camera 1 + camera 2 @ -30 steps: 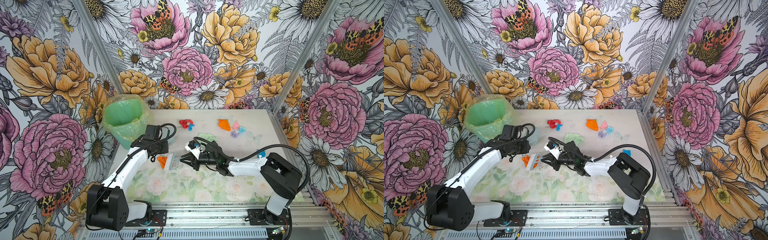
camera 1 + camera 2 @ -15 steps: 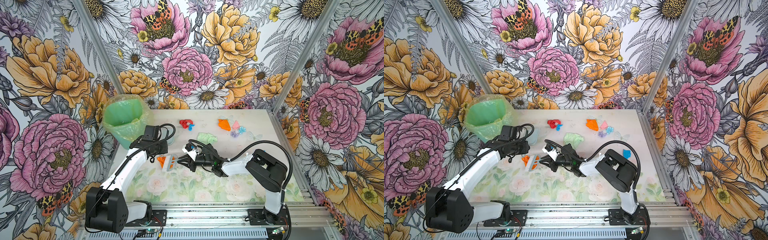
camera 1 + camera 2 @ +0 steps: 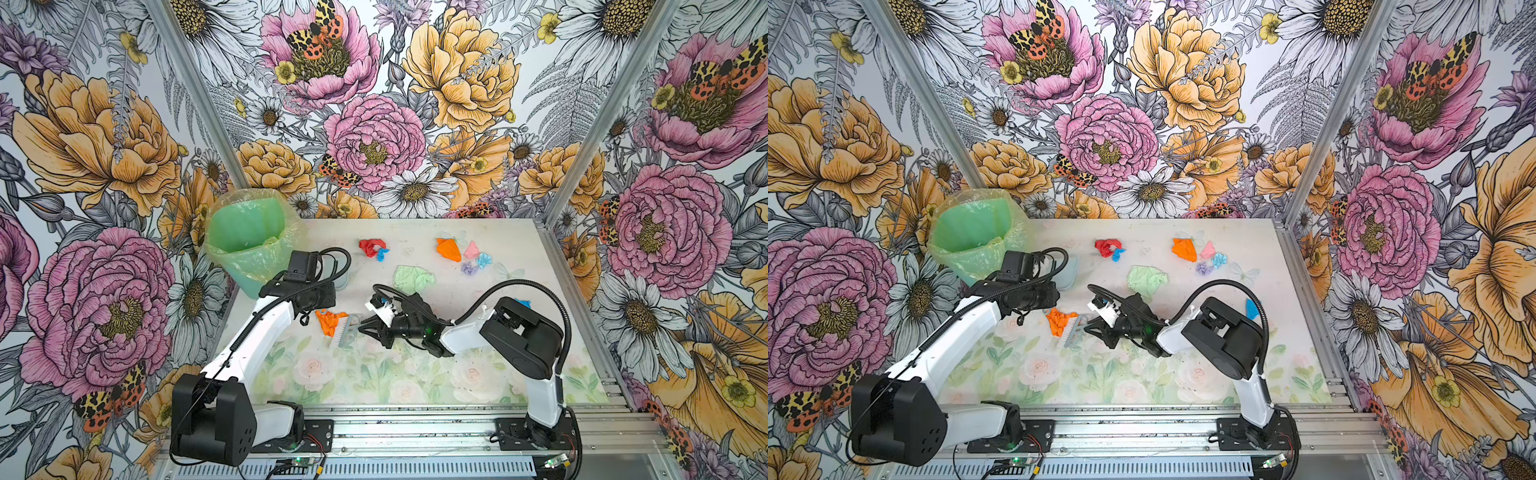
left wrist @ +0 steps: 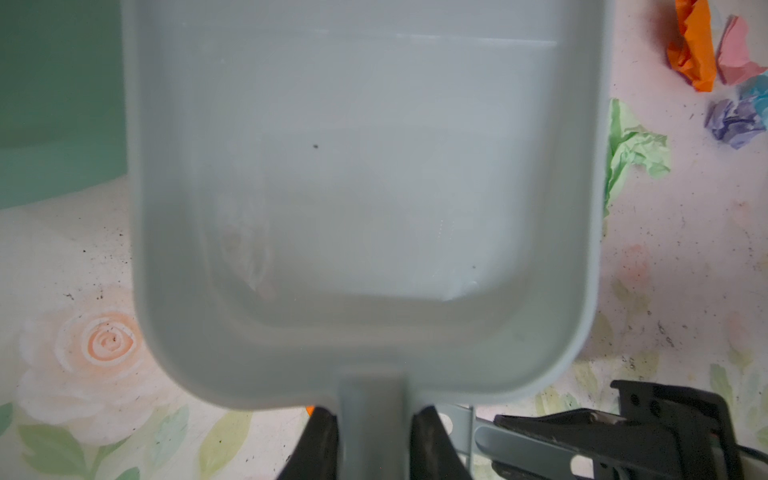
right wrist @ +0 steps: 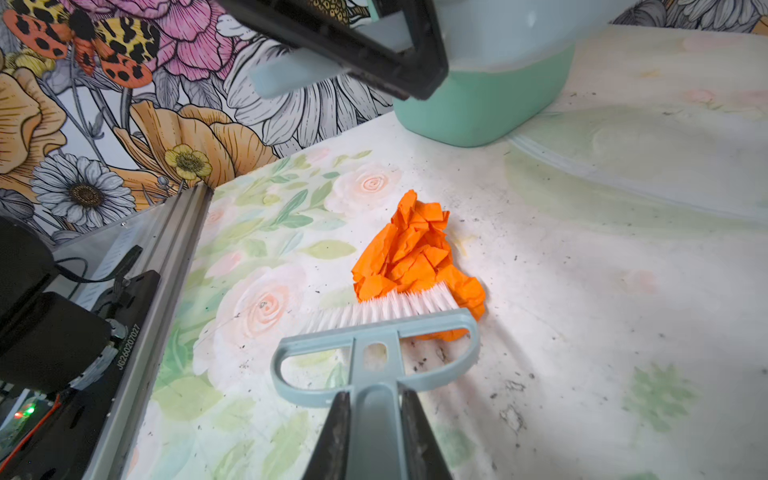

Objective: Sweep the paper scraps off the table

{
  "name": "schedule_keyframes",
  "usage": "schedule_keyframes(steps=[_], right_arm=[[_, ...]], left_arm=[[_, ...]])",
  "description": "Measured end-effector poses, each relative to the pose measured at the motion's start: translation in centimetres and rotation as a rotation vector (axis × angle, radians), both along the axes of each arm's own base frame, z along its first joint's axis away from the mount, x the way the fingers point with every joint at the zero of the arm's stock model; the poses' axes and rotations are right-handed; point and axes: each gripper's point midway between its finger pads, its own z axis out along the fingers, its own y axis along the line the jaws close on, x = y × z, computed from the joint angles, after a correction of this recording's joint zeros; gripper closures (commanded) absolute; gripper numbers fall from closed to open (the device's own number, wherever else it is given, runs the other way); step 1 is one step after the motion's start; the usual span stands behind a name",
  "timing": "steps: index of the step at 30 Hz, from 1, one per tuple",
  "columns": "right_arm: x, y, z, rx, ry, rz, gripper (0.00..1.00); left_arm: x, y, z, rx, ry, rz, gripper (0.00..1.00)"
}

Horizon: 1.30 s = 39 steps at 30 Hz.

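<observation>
Mid-sweep. R gripper (image 5: pixel 376 395) clamped on brush (image 5: pixel 374 328) handle, bristles against orange scrap (image 5: pixel 415 245), left-centre of table (image 5: pixel 623 232). L gripper (image 4: pixel 372 411) clamped on dustpan (image 4: pixel 365 187) handle. Pan empty, prob. raised; we can't confirm. Next we need pan lip down beside scrap, then push in. Other scraps (image 3: pixel 449 249) lie toward back.

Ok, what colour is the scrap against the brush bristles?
Orange. The scrap shows best in the right wrist view, touching the white bristles.
</observation>
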Motion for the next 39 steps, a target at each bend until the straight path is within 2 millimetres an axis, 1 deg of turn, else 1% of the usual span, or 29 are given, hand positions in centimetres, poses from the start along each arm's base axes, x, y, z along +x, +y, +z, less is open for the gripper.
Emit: schedule_keyframes(steps=[5,7,12,17,21,26,31,34,37,39], right_arm=[[1.5,-1.7,-1.3,-0.058,0.002,-0.068,1.0],[2.3,-2.7,-1.4,-0.074,0.004,-0.098,1.0],[5.0,-5.7,-0.6,-0.104,-0.007,-0.195,1.0],[6.6,-8.0,0.2,-0.123,-0.015,-0.237,1.0],[6.5,-8.6,1.7,-0.086,-0.017,-0.204,1.0],[6.7,-9.3,4.8,-0.031,-0.02,-0.161,1.0],[7.9,-10.2,7.8,-0.033,-0.046,-0.165,1.0],[8.7,-11.3,9.3,-0.042,-0.066,-0.197,1.0],[9.6,-12.7,9.9,-0.063,-0.075,-0.253,1.0],[10.2,-13.5,10.0,-0.08,-0.079,-0.293,1.0]], left_arm=[[0.0,0.0,0.0,0.0,0.0,0.0,0.85],[0.0,0.0,0.0,0.0,0.0,0.0,0.85],[0.0,0.0,0.0,0.0,0.0,0.0,0.85],[-0.2,-0.2,-0.3,-0.001,0.007,-0.005,0.85],[-0.7,-0.9,-1.0,-0.011,0.027,-0.006,0.85],[-2.1,-2.1,-2.4,-0.019,0.067,-0.023,0.86],[-3.3,-2.7,-3.0,-0.032,0.082,-0.024,0.86],[-3.9,-3.0,-3.2,-0.041,0.088,-0.023,0.86],[-4.4,-3.7,-3.3,-0.047,0.099,-0.034,0.87],[-4.7,-4.4,-3.4,-0.05,0.105,-0.049,0.88]])
